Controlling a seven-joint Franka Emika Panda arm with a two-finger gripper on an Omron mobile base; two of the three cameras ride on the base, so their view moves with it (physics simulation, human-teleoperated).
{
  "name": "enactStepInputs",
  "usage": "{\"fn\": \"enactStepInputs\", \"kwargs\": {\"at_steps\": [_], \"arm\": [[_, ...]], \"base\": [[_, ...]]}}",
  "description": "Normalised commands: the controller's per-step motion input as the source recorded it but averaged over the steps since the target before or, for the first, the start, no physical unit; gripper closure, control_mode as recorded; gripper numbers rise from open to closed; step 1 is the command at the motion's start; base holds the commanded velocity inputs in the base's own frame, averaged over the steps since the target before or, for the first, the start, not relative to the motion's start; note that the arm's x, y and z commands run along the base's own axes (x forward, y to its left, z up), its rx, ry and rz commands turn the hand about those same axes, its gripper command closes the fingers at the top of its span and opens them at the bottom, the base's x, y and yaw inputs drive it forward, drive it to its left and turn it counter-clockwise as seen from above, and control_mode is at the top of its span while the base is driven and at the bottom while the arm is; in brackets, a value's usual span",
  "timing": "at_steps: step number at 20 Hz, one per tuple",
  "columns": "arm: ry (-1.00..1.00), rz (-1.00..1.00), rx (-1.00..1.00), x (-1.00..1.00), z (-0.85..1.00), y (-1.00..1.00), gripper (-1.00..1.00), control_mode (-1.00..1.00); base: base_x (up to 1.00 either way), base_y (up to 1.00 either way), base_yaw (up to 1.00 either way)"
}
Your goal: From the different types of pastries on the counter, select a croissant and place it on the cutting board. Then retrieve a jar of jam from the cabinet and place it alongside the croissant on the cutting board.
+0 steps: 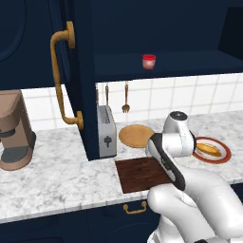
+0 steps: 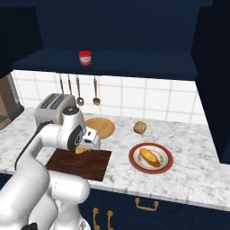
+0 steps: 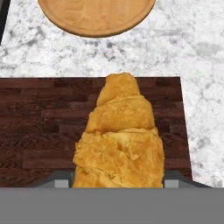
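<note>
**Gripper closed on croissant above the cutting board: release pending**

Gripper (image 2: 83, 150) jaws are closed against the croissant (image 3: 119, 140), which I hold between my fingertips over the cutting board (image 3: 39, 127). From the hand view the pastry hangs over the board's right portion, near the edge that borders the bare counter (image 3: 197, 57). I cannot tell whether the croissant already touches the board or hangs just above it.

Risks, as I judge them:
- Release from height could let the croissant roll or bounce toward the nearby board edge and onto the counter.
- Pressing down too far could crush the soft pastry against the wood.
- Placing it centrally would leave little room for the jar of jam (image 1: 149, 61), which must sit alongside it.

Surroundings:
- The jar stands on the shelf of the open cabinet (image 1: 71, 57), well above the board. The open door and its brass handle (image 1: 60, 76) hang to the left of the shelf.
- A round wooden plate (image 2: 99, 127) lies just beyond the board; a toaster (image 1: 106, 131) stands beside it.
- The round bun (image 2: 140, 127) and the oblong loaf (image 2: 150, 157) on its red-rimmed plate (image 2: 134, 162) lie to the right, clear of the board.
- Hanging utensils (image 2: 79, 92) line the tiled wall below the shelf; a direct rise toward the jar passes near them.
</note>
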Motion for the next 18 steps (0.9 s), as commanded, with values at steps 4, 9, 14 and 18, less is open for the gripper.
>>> {"fn": "enactStepInputs", "kwargs": {"at_steps": [4, 9, 14, 18], "arm": [[0.15, 0.0, 0.0, -0.2, -0.08, -0.06, 1.0, -1.0], [0.08, 0.0, 0.03, -0.04, -0.3, 0.0, 1.0, -1.0], [0.03, 0.0, 0.0, -0.04, -0.34, 0.0, 1.0, -1.0], [-0.12, 0.0, 0.0, 0.0, -0.53, 0.0, 1.0, -1.0]], "base": [[0.0, 0.0, 0.0], [0.0, 0.0, 0.0], [0.0, 0.0, 0.0], [0.0, 0.0, 0.0]]}}
